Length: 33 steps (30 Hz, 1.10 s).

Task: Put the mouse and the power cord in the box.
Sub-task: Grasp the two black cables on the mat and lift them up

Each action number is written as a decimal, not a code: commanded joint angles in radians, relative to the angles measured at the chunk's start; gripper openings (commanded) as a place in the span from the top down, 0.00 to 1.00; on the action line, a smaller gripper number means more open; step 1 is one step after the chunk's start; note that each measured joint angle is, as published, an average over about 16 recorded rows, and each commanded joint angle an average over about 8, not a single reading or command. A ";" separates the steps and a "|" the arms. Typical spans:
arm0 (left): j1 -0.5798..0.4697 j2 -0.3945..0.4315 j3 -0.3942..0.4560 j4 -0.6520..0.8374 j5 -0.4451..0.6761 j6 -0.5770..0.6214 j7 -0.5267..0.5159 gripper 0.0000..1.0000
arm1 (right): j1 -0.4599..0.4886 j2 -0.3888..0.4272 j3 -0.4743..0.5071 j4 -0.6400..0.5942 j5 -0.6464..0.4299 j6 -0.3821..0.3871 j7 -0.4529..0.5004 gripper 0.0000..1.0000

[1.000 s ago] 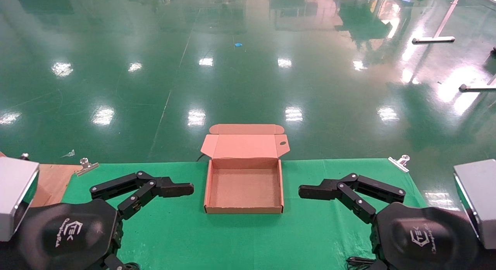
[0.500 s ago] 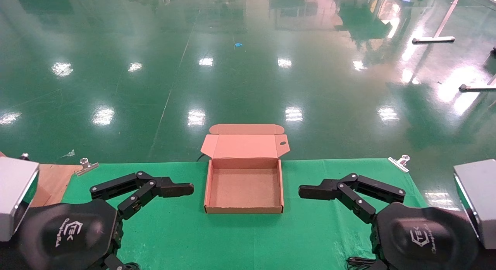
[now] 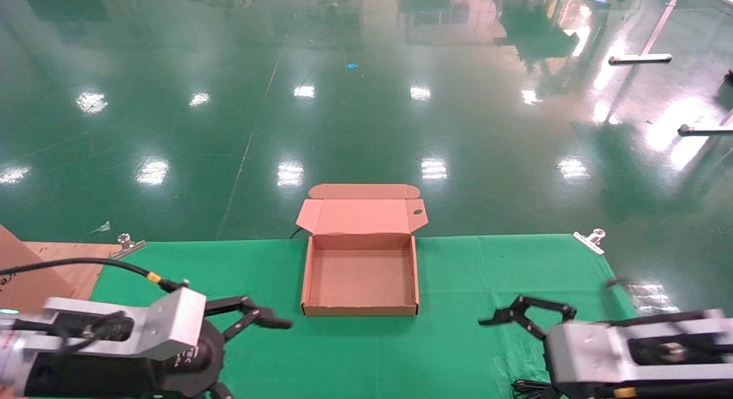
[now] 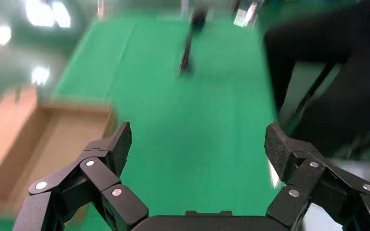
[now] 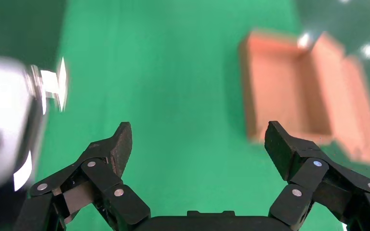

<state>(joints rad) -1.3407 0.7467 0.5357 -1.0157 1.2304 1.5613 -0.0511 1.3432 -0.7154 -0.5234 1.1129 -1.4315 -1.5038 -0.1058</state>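
Note:
The box (image 3: 361, 276) stands in the middle of the green cloth with its flap lid folded back, and its inside is bare. The box also shows in the left wrist view (image 4: 38, 144) and the right wrist view (image 5: 289, 91). My left gripper (image 3: 257, 314) is open over the cloth, left of the box's near corner. Right of the box, closer to the near edge, my right gripper (image 3: 518, 316) is open too. Nothing is between either pair of fingers (image 4: 197, 144) (image 5: 197, 144). The mouse is out of view. Thin black cable (image 3: 529, 387) peeks in at the bottom edge; I cannot tell whether it is the power cord.
The green cloth (image 3: 458, 273) is clipped to the table at the far corners by metal clips (image 3: 127, 244) (image 3: 592, 238). A bigger cardboard box (image 3: 20, 270) and bare wood (image 3: 74, 261) lie at the far left. Shiny green floor lies beyond the table's far edge.
Both arms have turned at the wrist and swung, so their silver housings now lie across the near corners. Both grippers have drawn back toward the near edge. The box has not moved.

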 commanded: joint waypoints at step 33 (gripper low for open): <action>-0.295 0.331 0.369 0.856 0.691 -0.304 0.417 0.00 | 0.233 -0.429 -0.247 -0.938 -0.545 0.390 -0.629 0.00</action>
<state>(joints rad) -1.6318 1.0774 0.9036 -0.1650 1.9188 1.2612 0.3649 1.5761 -1.1423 -0.7704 0.1847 -1.9763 -1.1178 -0.7304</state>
